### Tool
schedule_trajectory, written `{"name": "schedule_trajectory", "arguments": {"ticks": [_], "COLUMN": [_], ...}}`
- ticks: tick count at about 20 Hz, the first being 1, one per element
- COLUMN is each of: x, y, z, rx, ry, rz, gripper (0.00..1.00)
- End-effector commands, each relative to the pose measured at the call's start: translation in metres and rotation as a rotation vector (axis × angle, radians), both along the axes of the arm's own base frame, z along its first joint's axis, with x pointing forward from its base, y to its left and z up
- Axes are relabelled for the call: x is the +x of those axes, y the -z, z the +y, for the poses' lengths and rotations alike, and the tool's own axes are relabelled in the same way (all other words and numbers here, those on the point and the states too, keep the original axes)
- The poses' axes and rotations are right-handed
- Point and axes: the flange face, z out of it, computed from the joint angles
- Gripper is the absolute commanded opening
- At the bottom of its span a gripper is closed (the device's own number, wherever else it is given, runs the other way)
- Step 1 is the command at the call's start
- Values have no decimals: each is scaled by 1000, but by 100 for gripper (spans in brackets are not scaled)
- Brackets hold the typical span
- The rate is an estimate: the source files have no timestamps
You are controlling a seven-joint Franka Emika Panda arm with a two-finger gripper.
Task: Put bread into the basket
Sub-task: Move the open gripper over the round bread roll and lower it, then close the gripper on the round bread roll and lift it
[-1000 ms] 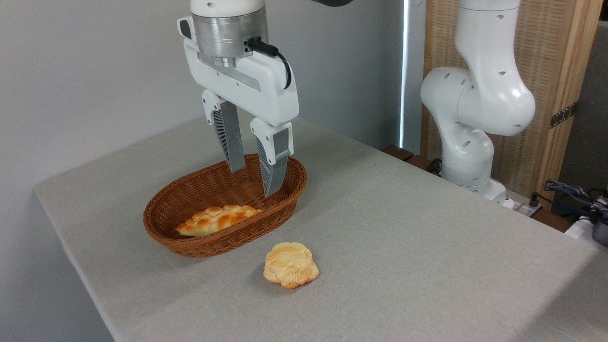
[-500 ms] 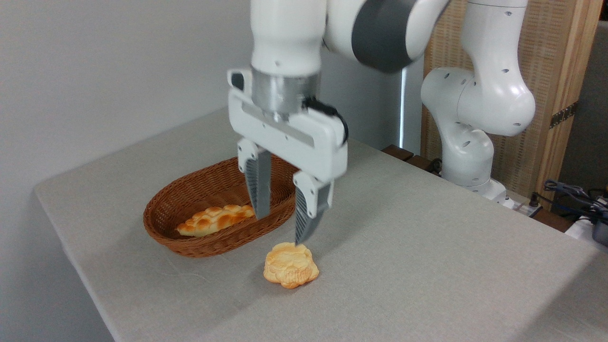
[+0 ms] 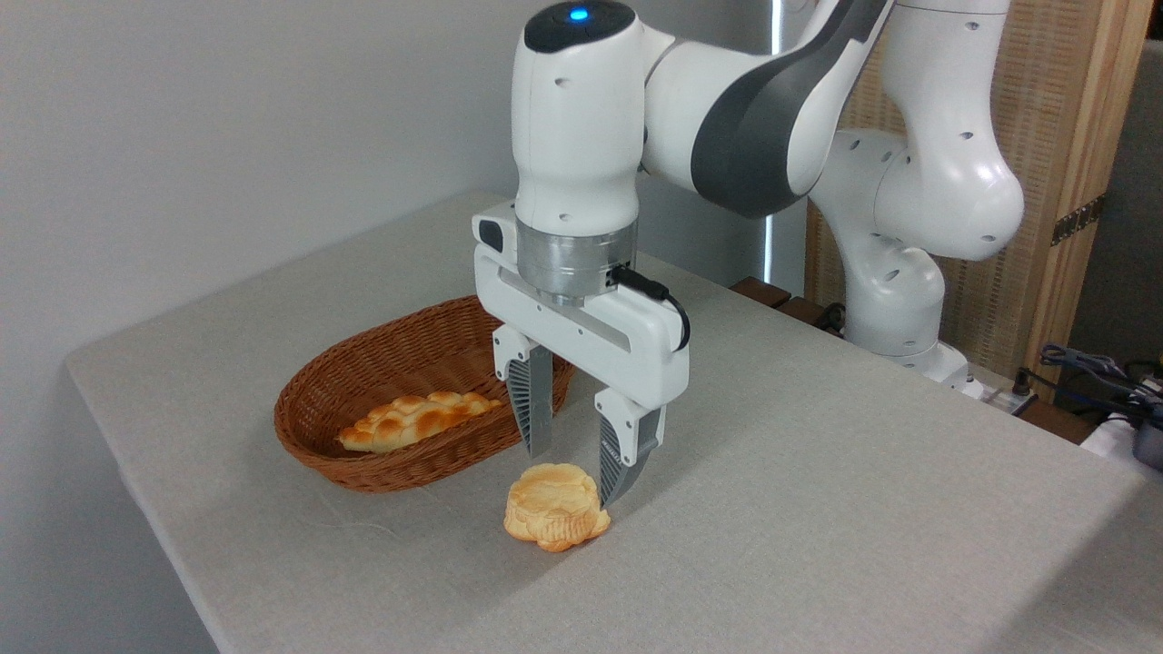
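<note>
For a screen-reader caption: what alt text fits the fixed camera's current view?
A robot gripper, open, straddles a small round bun on a grey table. Behind it to the left, a wicker basket holds a braided loaf.

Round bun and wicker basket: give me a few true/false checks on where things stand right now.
1. The round bun lies on the table, outside the wicker basket. True.
2. The end effector is shut on the bun. False: its fingers are spread, either side of the bun's far edge.
3. The basket is empty. False: a braided loaf lies in it.
4. The bun sits in front of the basket. True.
</note>
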Motion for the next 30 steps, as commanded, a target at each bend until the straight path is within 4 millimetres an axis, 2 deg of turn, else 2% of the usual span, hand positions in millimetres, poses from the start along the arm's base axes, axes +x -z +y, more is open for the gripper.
{"name": "schedule_trajectory", "arguments": {"ticks": [1, 6, 11, 20, 24, 27, 30], "x": [-5, -5, -7, -2, 1, 3, 4], "y": [3, 7, 22, 36, 31, 35, 37], "z": [-9, -13, -13, -19, -19, -30, -30], "rx": [6, 0, 8, 16, 10, -12, -11], "ry": [28, 33, 30, 43, 33, 35, 36], "rz": [-29, -27, -67, -74, -101, -103, -102], "gripper": [100, 100, 100, 100, 100, 100, 100]}}
